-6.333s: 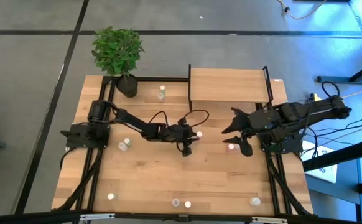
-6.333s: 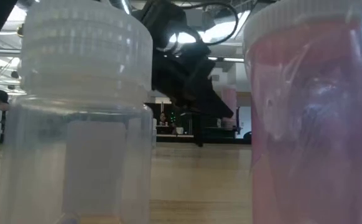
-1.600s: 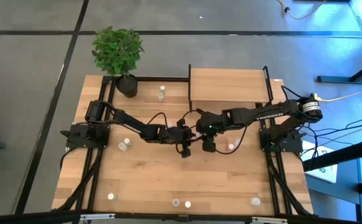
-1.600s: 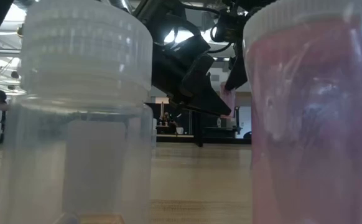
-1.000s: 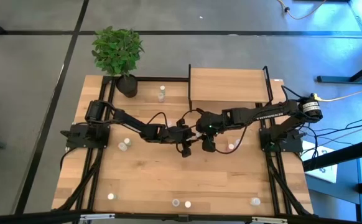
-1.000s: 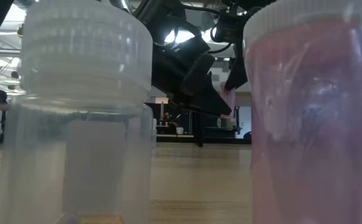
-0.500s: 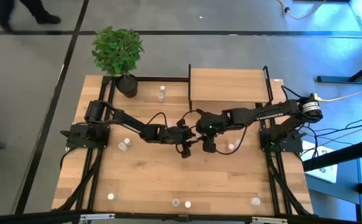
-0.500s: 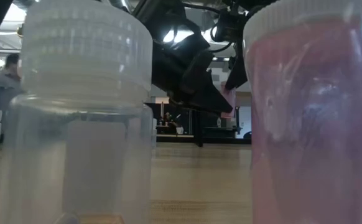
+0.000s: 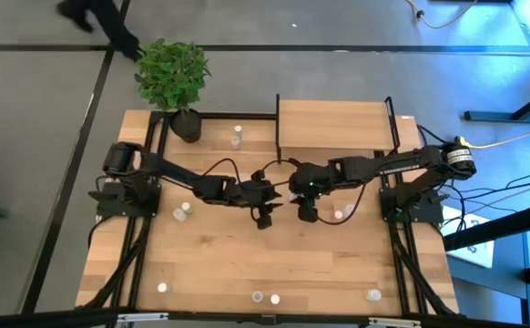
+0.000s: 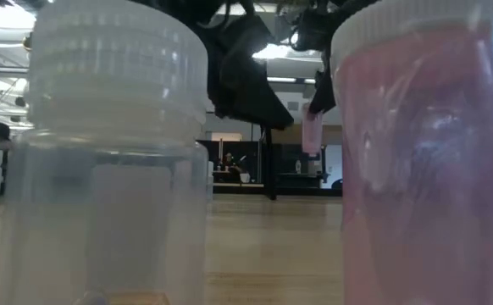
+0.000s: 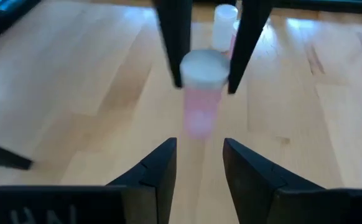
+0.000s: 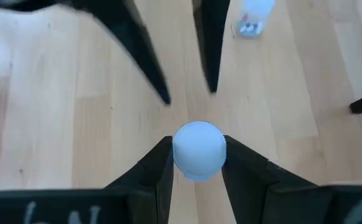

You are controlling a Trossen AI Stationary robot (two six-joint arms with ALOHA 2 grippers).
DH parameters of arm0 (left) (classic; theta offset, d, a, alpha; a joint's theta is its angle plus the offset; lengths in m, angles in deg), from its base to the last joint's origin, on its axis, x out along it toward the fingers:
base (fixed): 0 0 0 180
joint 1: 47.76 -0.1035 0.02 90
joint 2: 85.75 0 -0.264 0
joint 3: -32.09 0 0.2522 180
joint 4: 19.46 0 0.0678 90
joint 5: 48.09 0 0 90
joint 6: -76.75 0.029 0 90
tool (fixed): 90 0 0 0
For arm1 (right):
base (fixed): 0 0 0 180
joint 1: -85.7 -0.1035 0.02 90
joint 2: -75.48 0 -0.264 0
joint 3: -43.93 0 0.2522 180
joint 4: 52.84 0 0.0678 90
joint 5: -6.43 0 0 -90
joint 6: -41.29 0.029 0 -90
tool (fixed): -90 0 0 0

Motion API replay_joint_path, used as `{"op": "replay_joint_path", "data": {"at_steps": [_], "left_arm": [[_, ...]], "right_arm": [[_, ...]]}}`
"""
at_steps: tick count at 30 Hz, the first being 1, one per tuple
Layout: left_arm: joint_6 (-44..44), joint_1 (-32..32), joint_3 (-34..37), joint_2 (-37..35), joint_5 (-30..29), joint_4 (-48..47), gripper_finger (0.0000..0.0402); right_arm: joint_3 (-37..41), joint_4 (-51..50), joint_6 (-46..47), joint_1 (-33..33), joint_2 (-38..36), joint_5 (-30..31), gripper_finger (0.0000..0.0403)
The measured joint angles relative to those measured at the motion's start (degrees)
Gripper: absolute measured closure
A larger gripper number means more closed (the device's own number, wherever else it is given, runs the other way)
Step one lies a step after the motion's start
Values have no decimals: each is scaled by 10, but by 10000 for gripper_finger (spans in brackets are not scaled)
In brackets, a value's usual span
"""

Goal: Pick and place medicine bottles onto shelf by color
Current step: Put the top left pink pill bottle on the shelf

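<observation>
A small pink bottle with a white cap (image 11: pixel 201 93) hangs above the table's middle, and my right gripper (image 12: pixel 197 142) is shut on it. The low view shows the bottle (image 10: pixel 312 132) clear of the tabletop. My left gripper (image 11: pixel 199 144) stands open just left of it, nothing between its fingers; the high view shows it (image 9: pixel 264 217) beside my right gripper (image 9: pixel 304 210). The shelf (image 9: pixel 333 123) stands at the far side, behind them. More bottles stand upright on the table, one (image 9: pixel 339 215) near my right gripper and one (image 9: pixel 236 137) left of the shelf. My right gripper pinches the bottle's white cap (image 12: pixel 198 155) between its two fingers, one on each side. The fingers come slanting down from the table's right side. The bottle hangs upright below them, its pink body (image 11: pixel 199 115) lifted clear of the table.
A potted plant (image 9: pixel 172 77) stands at the far left corner. Loose bottles stand at the left (image 9: pixel 184 210) and along the near edge (image 9: pixel 162 287), (image 9: pixel 372 294). Two of them fill the low view's foreground, a white one (image 10: pixel 111 169) and a pink one (image 10: pixel 424 169).
My left gripper has drawn back from the pink bottle toward the table's left edge and has risen. My right gripper has come down and in toward the table's middle, and now has the bottle hanging in it.
</observation>
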Motion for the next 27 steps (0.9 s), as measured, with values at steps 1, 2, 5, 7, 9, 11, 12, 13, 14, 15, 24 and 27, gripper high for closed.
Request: {"op": "replay_joint_path", "data": {"at_steps": [1,2,5,7,9,11,12,13,14,15,24,27], "left_arm": [[0,0,0,-7,-5,-2,278],[0,0,-1,-17,-11,-10,278],[0,0,-1,-41,-31,-35,278],[1,0,-1,-53,-45,-44,278],[1,0,0,-65,-55,-53,278],[1,0,0,-78,-59,-68,278],[1,0,0,-83,-59,-69,278],[1,0,0,-88,-59,-74,278],[1,0,0,-94,-59,-79,278],[4,0,0,-99,-60,-82,278],[30,0,0,-135,-73,-83,278],[31,0,0,-140,-75,-81,278]], "right_arm": [[0,-1,1,0,-6,0,284],[0,-4,4,0,-12,0,284],[0,-17,18,0,-32,1,284],[0,-27,31,0,-47,4,284],[0,-37,45,0,-62,6,284],[0,-49,63,0,-77,10,284],[0,-55,74,-1,-86,19,284],[0,-65,84,-1,-95,29,284],[-1,-79,94,-1,-105,39,284],[-3,-94,107,-1,-114,48,284],[-115,-269,201,4,-170,148,285],[-174,-355,226,17,-169,203,285]]}}
